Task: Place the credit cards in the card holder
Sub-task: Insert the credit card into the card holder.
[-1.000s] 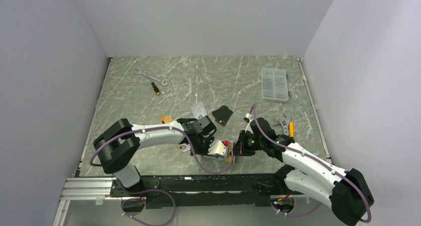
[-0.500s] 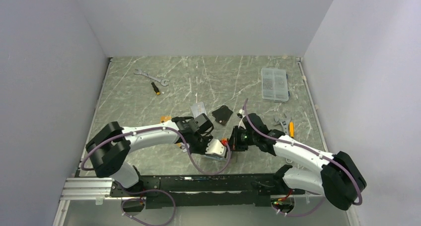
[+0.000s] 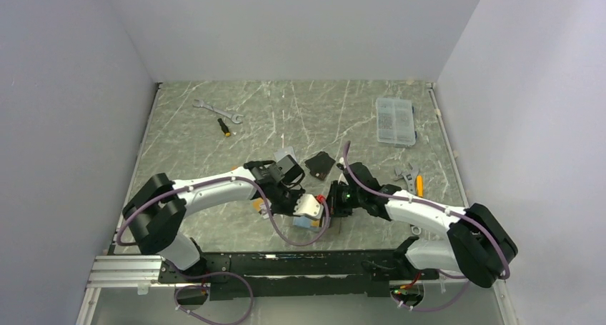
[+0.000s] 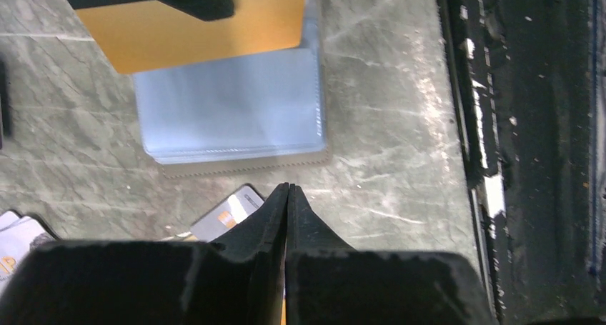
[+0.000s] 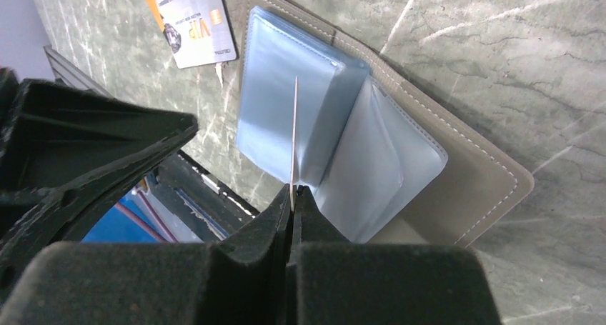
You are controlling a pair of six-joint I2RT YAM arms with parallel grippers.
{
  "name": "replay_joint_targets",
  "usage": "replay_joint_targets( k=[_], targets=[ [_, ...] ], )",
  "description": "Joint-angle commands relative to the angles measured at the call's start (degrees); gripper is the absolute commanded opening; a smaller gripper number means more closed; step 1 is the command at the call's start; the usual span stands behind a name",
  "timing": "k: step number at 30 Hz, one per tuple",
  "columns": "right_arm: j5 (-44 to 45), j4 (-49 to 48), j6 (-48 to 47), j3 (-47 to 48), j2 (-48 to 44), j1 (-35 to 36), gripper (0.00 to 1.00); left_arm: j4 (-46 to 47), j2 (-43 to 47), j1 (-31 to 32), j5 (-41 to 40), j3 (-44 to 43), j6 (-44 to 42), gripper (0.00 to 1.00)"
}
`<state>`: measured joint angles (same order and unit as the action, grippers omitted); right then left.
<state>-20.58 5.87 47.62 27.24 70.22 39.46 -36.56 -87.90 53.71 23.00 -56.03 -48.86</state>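
Observation:
The card holder (image 5: 457, 189) lies open on the table, its pale blue sleeves (image 4: 229, 103) facing up. My right gripper (image 5: 293, 189) is shut on a gold-orange credit card (image 4: 207, 32). From the right wrist the card shows edge-on over the sleeves (image 5: 286, 89). My left gripper (image 4: 287, 188) is shut with nothing seen in it, its tips just short of the holder's near stitched edge. A silver-grey credit card (image 4: 227, 212) lies under the left fingers. From the right wrist the same silver card shows on an orange one (image 5: 194, 21) past the holder. In the top view both grippers meet (image 3: 325, 205) and hide most of the holder.
A black folded pouch (image 3: 320, 165) lies just beyond the grippers. A clear compartment box (image 3: 395, 121) is at the far right. A wrench (image 3: 218, 111) and small screwdriver (image 3: 225, 127) are far left, more tools (image 3: 411, 178) at the right. The black front rail (image 4: 529, 153) runs close by.
My right gripper has moved left and a little farther from the rail, carrying the card over the open holder. My left gripper has shifted slightly away from the front rail.

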Motion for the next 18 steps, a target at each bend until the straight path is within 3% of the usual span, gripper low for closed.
replay_joint_targets(
  k=[1,6,18],
  targets=[
    [0.45,-0.28,0.14,-0.65,-4.35,-1.32,0.0,2.53,-3.62,0.08,0.73,-3.91,-0.42,0.06],
    [-0.5,-0.82,0.88,-4.06,-7.65,-2.99,0.0,3.2,-6.0,0.53,0.39,-5.27,-0.36,0.06],
    [-3.5,-8.73,1.78,-3.53,-2.81,-3.17,0.0,1.13,-4.16,1.51,-1.5,-4.67,-0.66,0.04]
  ],
)
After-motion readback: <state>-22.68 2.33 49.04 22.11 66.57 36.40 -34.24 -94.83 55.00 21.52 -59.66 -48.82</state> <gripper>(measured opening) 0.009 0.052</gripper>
